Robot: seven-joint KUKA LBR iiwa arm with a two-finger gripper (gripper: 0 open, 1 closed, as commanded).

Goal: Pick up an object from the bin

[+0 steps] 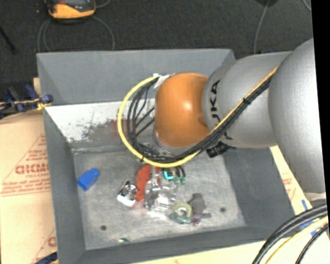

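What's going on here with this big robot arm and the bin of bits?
A robot arm, its wrist under an orange cover, reaches in from the right and hangs low over a grey metal bin. Just below the wrist lies a small heap: a red piece, a clear plastic piece and, nearer the front, a green ring. A blue block sits apart on the left. Nothing looks lifted yet.
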